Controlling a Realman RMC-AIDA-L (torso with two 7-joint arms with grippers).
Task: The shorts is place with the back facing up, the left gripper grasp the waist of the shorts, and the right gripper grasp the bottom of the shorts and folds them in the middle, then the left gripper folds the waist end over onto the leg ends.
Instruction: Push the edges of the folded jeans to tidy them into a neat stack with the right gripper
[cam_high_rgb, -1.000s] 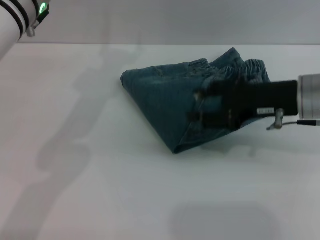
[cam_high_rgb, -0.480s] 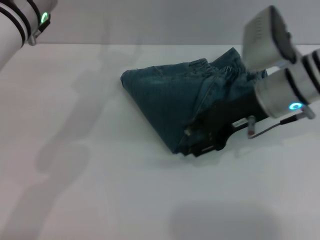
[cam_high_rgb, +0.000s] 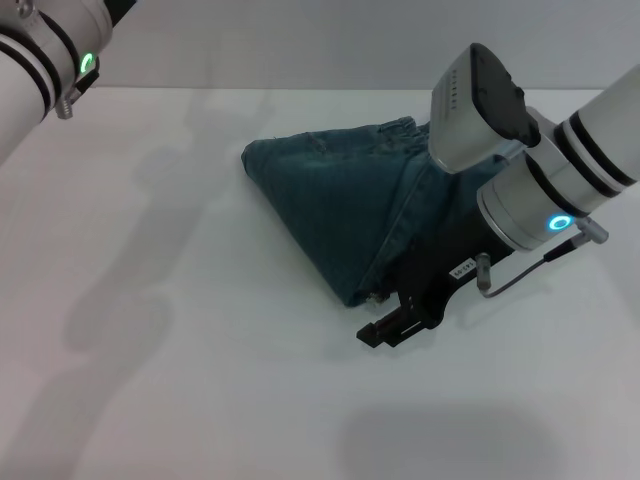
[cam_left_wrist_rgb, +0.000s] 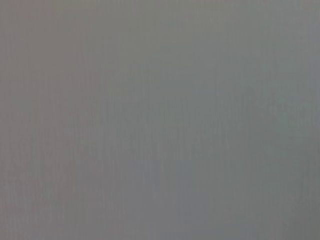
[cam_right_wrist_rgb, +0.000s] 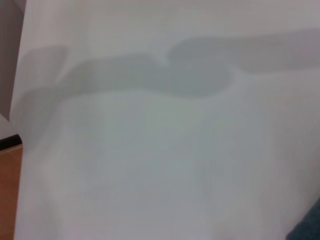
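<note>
One pair of denim shorts (cam_high_rgb: 345, 205) lies on the white table (cam_high_rgb: 200, 380), a little beyond its middle and toward the robot's right, bunched into a rough triangle whose point aims at the near edge. Only one garment is there, and neither its two pockets nor its leg ends can be picked out in the crumple.

Two arms show in the head view. The right gripper (cam_high_rgb: 392, 322) (the blue-lit arm's black claw) sits low at the near tip of the shorts, just beside the cloth; its fingers stand apart and clamp no fabric. The left arm (cam_high_rgb: 40, 60), with its green light, is up at the far left corner, well apart from the shorts, and its claw is outside the view.

The right wrist view shows bare table with one sliver of denim (cam_right_wrist_rgb: 307, 227) at a corner. The left wrist view is a featureless grey.
</note>
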